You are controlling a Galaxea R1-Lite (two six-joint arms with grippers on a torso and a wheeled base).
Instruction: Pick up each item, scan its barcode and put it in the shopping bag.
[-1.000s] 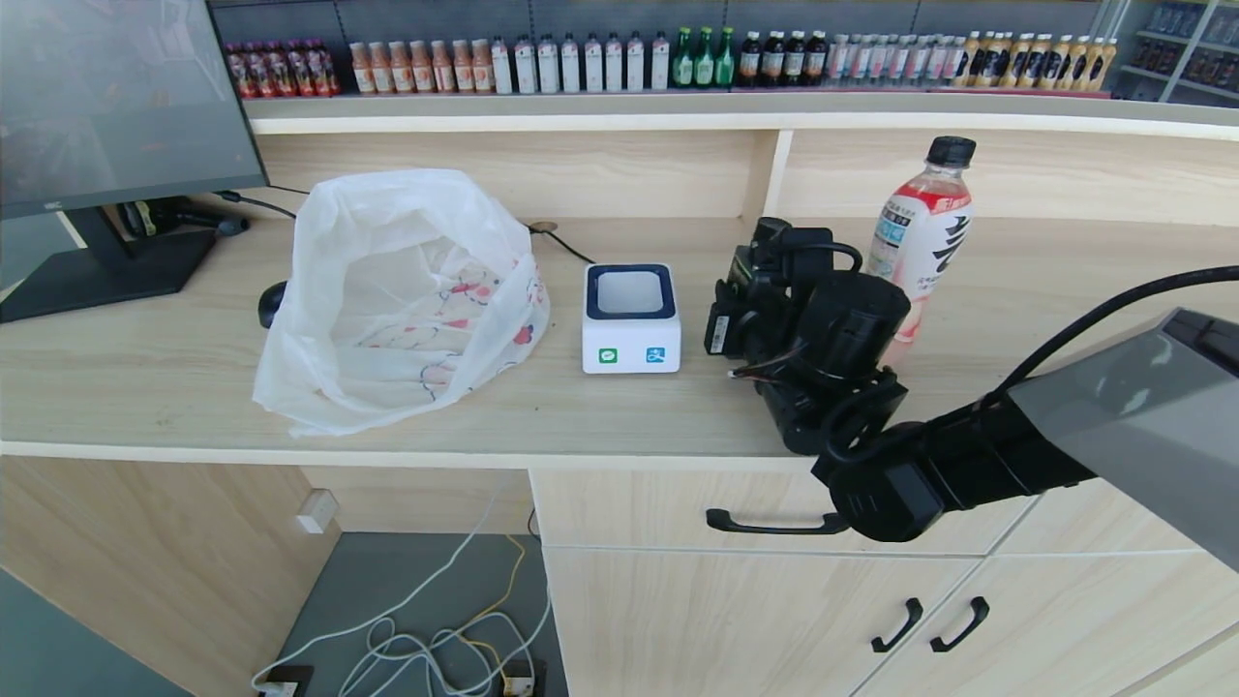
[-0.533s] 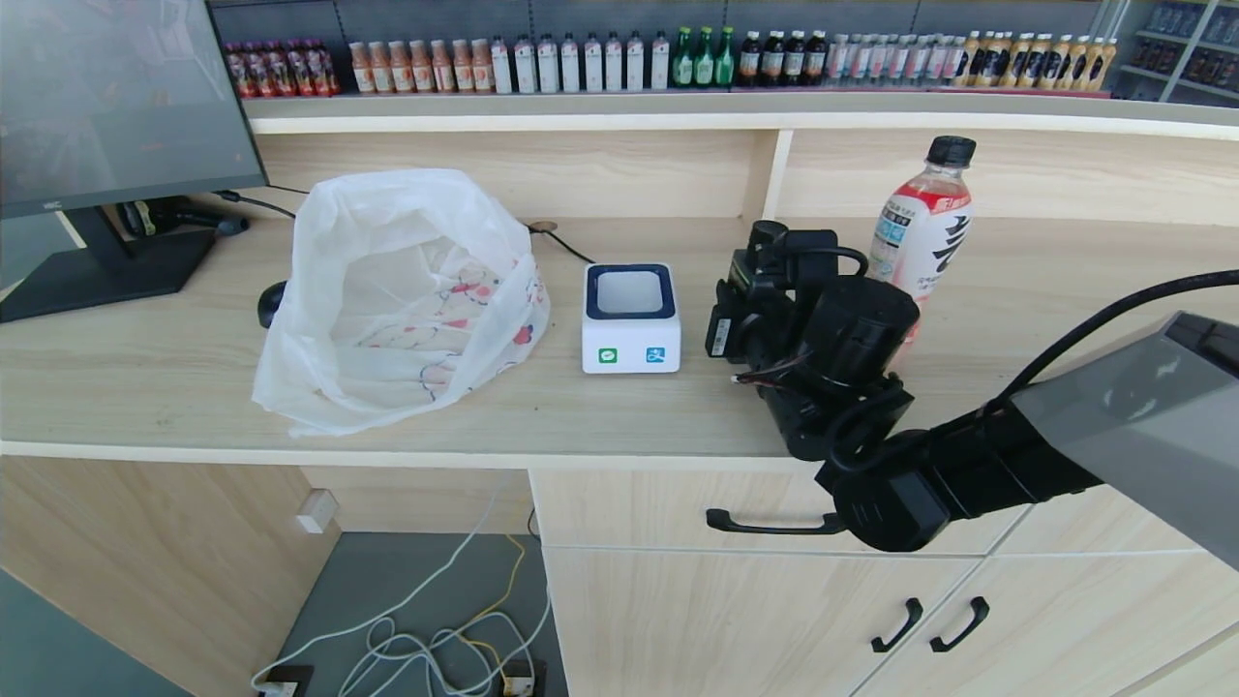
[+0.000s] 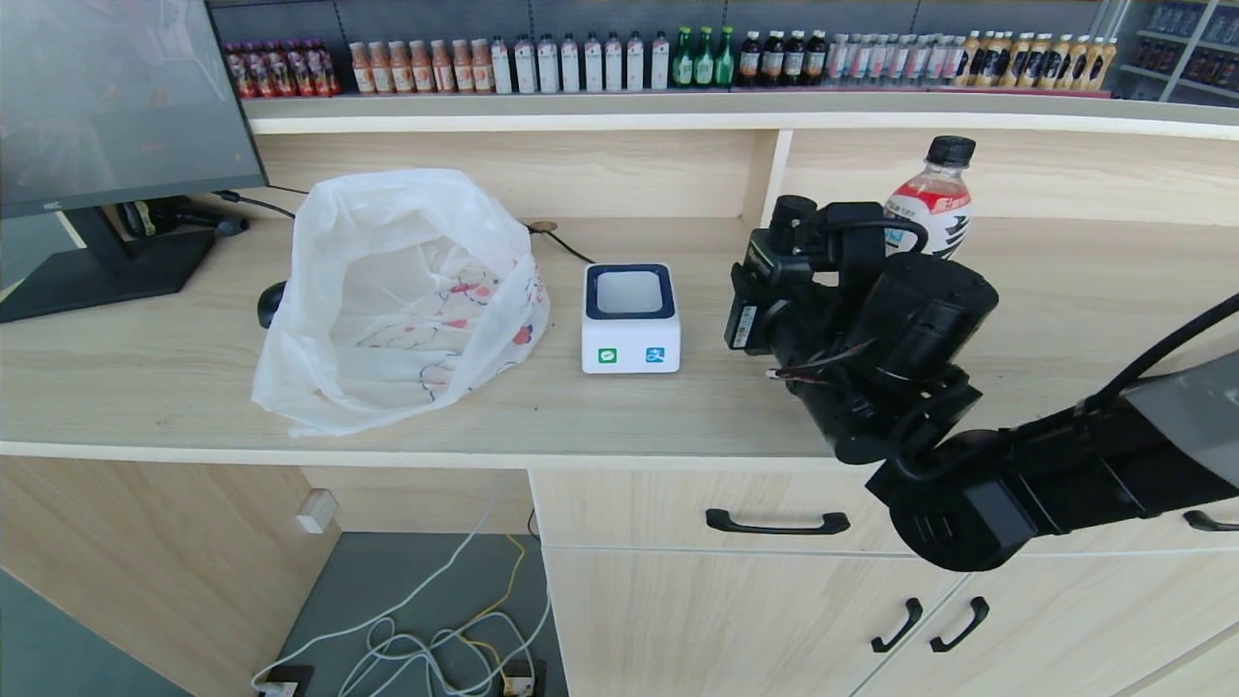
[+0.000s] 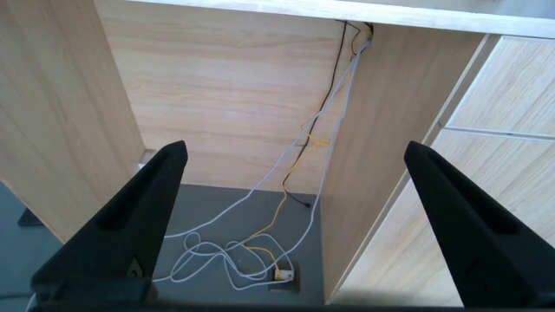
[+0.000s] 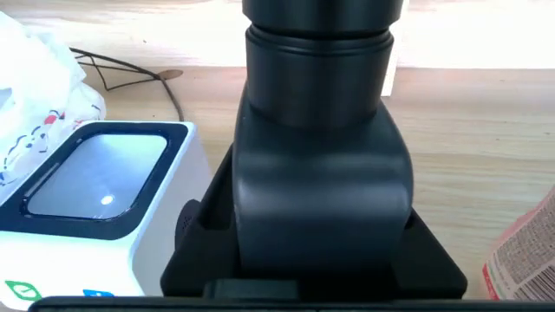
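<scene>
Right gripper (image 3: 765,290) is hanging partly open over the counter (image 3: 145,368); I am failing to tell any load. Bottle (image 3: 931,198) is standing upright at its 1 o'clock, scanner (image 3: 630,317) and shopping bag (image 3: 397,300) sitting toward 9 o'clock.

Around the checkout

A dark monitor (image 3: 116,97) stands at the table's (image 3: 145,378) left end, a black mouse (image 3: 271,303) nearby; drink bottles (image 3: 581,63) line the back shelf (image 3: 581,105); loose cables (image 3: 426,639) lie on the floor.

White bag (image 3: 387,290) with red print, white navy-rimmed scanner (image 3: 630,329), red-and-white-labelled black-capped bottle (image 3: 934,198).
</scene>
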